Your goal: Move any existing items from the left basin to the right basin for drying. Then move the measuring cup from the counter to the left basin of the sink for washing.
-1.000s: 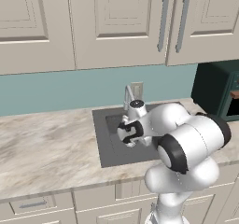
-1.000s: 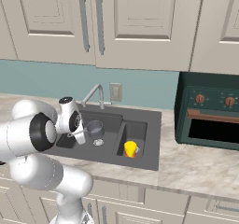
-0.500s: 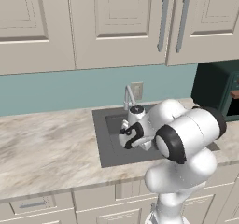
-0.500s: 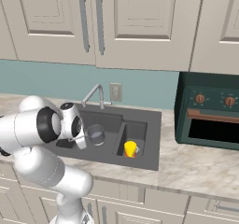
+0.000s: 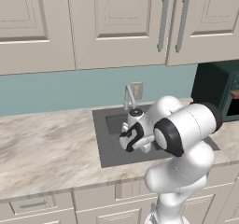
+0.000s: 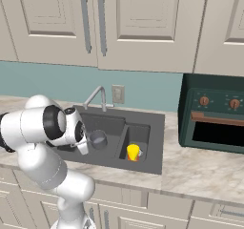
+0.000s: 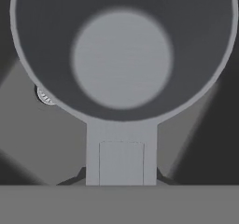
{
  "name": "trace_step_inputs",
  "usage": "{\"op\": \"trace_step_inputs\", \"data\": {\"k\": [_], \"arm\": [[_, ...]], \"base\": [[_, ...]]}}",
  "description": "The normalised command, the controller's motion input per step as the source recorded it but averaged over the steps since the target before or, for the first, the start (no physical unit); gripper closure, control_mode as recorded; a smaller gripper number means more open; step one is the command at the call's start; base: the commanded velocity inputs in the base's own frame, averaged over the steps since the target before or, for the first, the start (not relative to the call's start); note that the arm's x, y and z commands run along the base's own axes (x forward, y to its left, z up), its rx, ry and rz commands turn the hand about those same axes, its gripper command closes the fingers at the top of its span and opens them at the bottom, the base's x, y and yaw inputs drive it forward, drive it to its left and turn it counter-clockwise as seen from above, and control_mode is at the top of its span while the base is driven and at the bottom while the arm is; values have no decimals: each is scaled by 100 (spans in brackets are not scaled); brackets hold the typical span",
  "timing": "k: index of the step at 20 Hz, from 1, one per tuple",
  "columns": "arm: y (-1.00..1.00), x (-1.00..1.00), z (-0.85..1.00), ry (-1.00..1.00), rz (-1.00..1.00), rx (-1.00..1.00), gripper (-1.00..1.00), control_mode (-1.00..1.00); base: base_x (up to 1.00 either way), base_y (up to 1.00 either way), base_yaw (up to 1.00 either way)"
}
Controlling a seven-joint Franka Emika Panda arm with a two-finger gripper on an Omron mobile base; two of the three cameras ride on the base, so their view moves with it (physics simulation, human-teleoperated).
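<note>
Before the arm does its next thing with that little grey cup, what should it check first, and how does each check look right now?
1. Measuring cup held: ok. In the hand view its handle runs straight into the gripper.
2. Cup over the left basin: ok. It hangs above the wider bowl in the right base view.
3. Cup level: ok. The hand view looks straight into its round bowl.
4. Yellow cup already moved: ok. It stands in the right basin.
5. Drop spot in the left basin free: cannot tell. The cup hides most of the floor; just a bit of the drain shows.
6. Faucet clear of the arm: ok, it stands behind.
</note>
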Motion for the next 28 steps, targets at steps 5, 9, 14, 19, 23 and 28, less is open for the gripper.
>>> {"op": "trace_step_inputs", "data": {"k": [5, 9, 14, 19, 23, 28], "arm": [[0, 3, -16, -2, 0, 0, 100, -100], [0, 3, -17, -2, 0, 0, -100, -100], [0, 2, -8, -3, 0, 0, -100, -100], [0, -4, 0, -7, 0, 0, -100, -100], [0, -23, 25, -14, 0, 0, -100, -100], [0, -29, 43, -11, 0, 0, -100, -100]], "base": [[0, 0, 0], [0, 0, 0], [0, 0, 0], [0, 0, 0], [0, 0, 0], [0, 0, 0]]}}
